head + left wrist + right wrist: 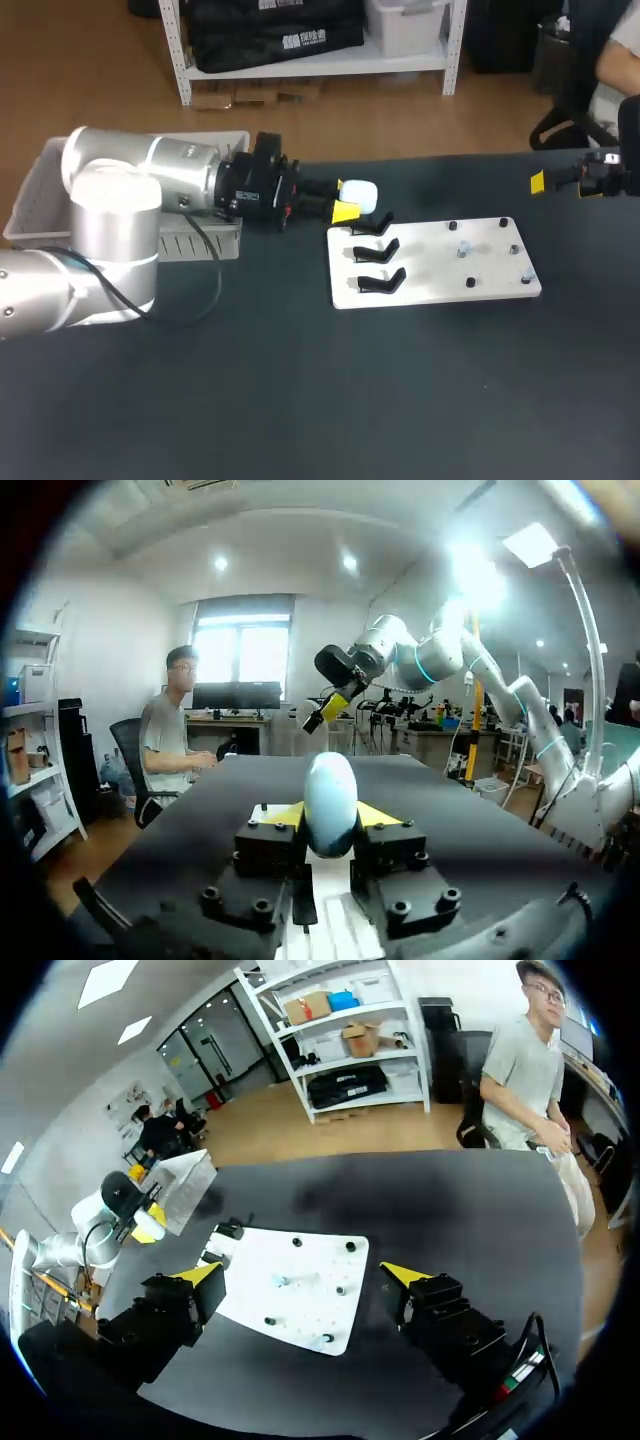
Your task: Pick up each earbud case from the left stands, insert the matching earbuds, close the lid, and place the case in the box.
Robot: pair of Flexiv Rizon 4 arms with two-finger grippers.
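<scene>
Table (pixel 300 400): three stands (pixel 377 252), one case (pixel 358 193) gripped by left hand (pixel 350 203).

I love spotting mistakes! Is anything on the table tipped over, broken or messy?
Nothing looks wrong. The white board lies flat, its black stands sit in a neat row, and the left pincer holds the white case by them. No spills or breaks show.
</scene>
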